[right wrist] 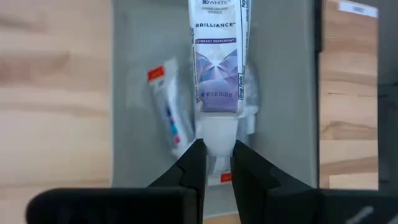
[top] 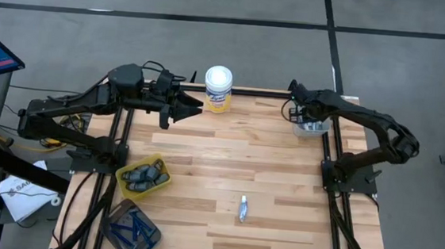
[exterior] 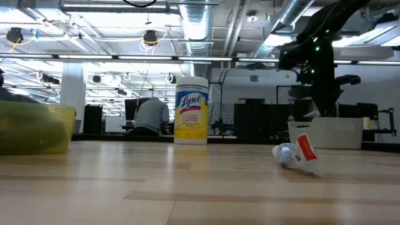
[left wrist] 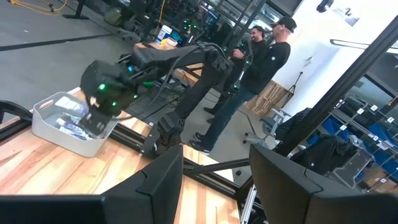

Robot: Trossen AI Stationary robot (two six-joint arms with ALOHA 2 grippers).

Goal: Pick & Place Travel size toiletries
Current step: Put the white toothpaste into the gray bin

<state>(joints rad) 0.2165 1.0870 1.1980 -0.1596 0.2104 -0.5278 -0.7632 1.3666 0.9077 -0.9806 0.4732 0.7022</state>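
Observation:
My right gripper [right wrist: 215, 149] is slanted down over a white bin [top: 311, 130] at the table's far right and is shut on a white toothpaste tube [right wrist: 217, 56]. Another small tube [right wrist: 166, 113] lies on the bin's floor. One more small tube [top: 242, 209] lies on its side on the wood near the table's front middle. My left gripper [top: 192, 108] hangs level and open at the far left, next to a tall white canister [top: 218, 88], with nothing between its fingers. My right gripper pinches the toothpaste tube at its white cap end [right wrist: 215, 132] between its two fingers. The fingers come from above, slanting down, in line with the tube's length. The tube reaches beyond the fingertips over the bin's inside; whether its far end touches the bin I cannot tell.
A yellow bin [top: 143, 176] with dark grey sticks stands at the near left. A dark bin [top: 131, 229] with blue sticks stands at the front left corner. Two people [left wrist: 261, 68] stand beyond the table's right side. The table's middle is bare wood [top: 236, 157].

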